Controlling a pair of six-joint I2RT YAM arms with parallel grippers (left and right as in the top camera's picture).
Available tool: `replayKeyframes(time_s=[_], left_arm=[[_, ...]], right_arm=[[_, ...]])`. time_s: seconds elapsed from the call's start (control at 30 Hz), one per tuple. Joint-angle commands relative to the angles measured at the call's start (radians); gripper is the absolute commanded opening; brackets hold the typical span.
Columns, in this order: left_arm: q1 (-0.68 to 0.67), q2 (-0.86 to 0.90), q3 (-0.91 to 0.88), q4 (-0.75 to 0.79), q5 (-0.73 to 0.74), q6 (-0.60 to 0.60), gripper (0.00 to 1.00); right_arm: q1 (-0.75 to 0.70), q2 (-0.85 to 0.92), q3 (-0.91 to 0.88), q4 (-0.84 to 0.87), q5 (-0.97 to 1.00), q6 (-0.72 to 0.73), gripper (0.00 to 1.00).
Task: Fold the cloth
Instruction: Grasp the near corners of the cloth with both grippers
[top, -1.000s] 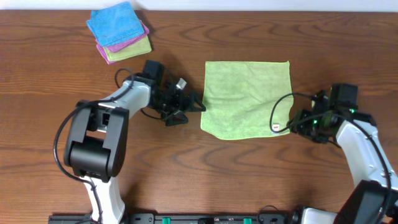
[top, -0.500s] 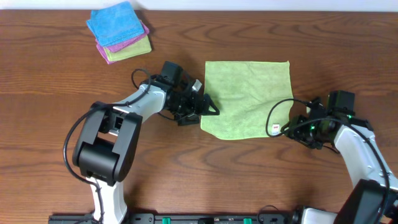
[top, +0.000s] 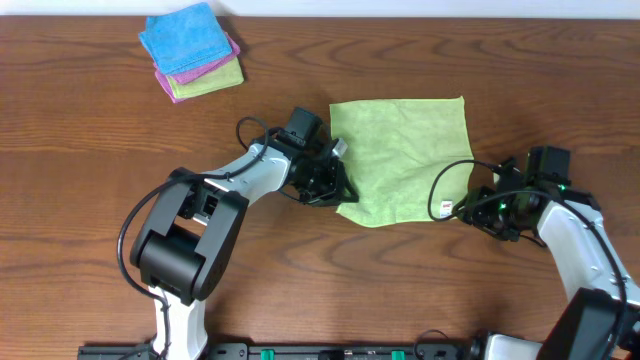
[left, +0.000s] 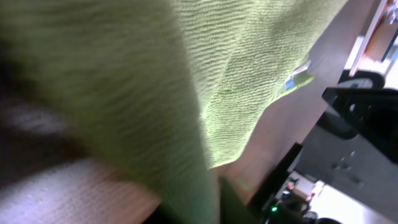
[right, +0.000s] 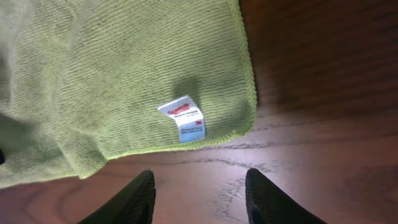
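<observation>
The green cloth (top: 405, 150) lies spread on the wooden table (top: 80, 150), a little right of the middle. Most of it is flat, but its lower left side is drawn in and rumpled. The left gripper (top: 338, 185) sits right at that rumpled edge, touching the cloth. From its own wrist camera all you get is blurred green fabric hanging close across the lens, with the far corner and a bit of table beyond. I cannot tell whether its jaws are closed on the cloth or merely pressed against it. The right gripper (top: 464, 208) is low over the table at the cloth's lower right corner. Its two dark fingers (right: 134, 199) are spread wide with bare wood between them and hold nothing. Just ahead of them is the cloth's hemmed corner with a small white label (right: 183, 118) turned up on top. Well away in the far left corner of the table is a small stack of folded cloths (top: 192, 50), blue on top, then pink and green beneath.
</observation>
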Motion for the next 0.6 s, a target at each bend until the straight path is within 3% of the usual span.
replayKeyframes(time_s=[0.0,0.1,0.57], left_arm=[[0.013,0.017,0.007,-0.009,0.0,0.003,0.06],[0.031,0.017,0.007,-0.025,0.01,0.003,0.06],[0.093,0.017,0.007,-0.118,0.054,0.071,0.05]], right_arm=[[-0.008,-0.018,-0.006,-0.001,0.025,-0.014,0.5],[-0.008,-0.018,-0.032,0.024,0.035,-0.013,0.54],[-0.008,-0.018,-0.212,0.309,-0.014,0.061,0.53]])
